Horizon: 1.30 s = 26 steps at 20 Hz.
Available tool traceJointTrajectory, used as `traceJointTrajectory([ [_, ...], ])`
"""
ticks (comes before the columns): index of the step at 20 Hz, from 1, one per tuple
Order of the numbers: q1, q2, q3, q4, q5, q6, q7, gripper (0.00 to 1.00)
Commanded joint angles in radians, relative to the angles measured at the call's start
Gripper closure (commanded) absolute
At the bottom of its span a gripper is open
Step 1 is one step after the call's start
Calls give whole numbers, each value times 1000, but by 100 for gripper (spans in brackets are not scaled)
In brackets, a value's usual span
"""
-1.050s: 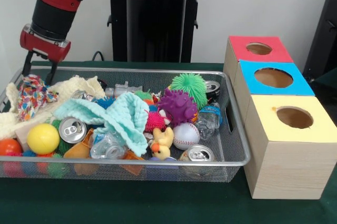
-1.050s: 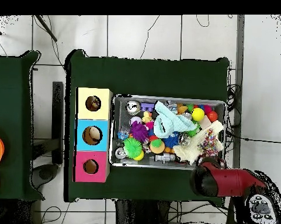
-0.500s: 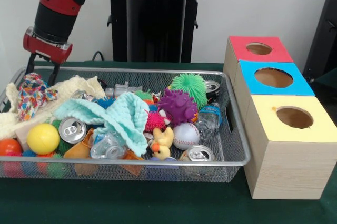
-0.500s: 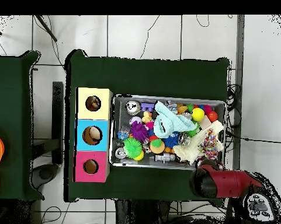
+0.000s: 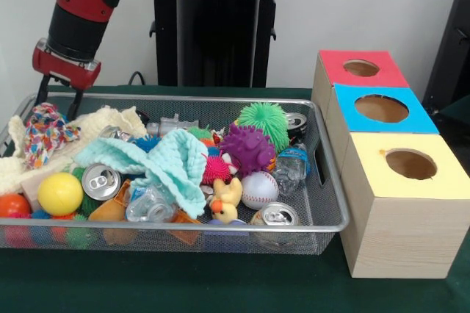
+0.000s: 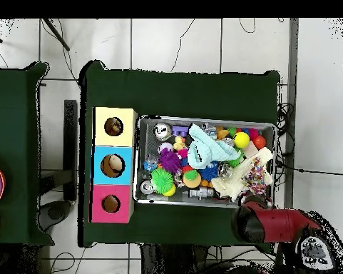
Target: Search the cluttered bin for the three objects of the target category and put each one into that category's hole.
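Fingers (image 5: pixel 76 104) of the gripper (image 5: pixel 57 101) show only from the front, spread apart and empty, over the bin's (image 5: pixel 323 181) corner beside the multicoloured cloth (image 5: pixel 42 131). Overhead, the arm (image 6: pixel 270 225) hides them. Cans (image 5: pixel 100 181) lie mixed among balls.

Red and black arm (image 5: pixel 77 4), dark green worktop (image 5: pixel 220 283), silver wire bin (image 5: pixel 323 210), boxes showing red top (image 5: pixel 360 68), blue top (image 5: pixel 382 109), yellow top (image 5: pixel 407 164), mint cloth (image 5: pixel 169 162), purple spiky ball (image 5: pixel 248 148), green spiky ball (image 5: pixel 264 118), yellow ball (image 5: pixel 60 193), multicoloured cloth (image 5: pixel 44 133).
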Motion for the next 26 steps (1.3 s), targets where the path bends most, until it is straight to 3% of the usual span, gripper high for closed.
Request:
traceJointTrajectory([
  [1,-17,-50,130,-48,-30,-6,5,0],
  [6,-92,-159,243,-6,-24,120,-112,0],
  [14,-95,-190,269,-11,-31,174,-125,0],
  [20,-56,-147,236,-33,-36,144,-48,0],
  [26,24,-60,146,-51,-3,68,82,0],
])
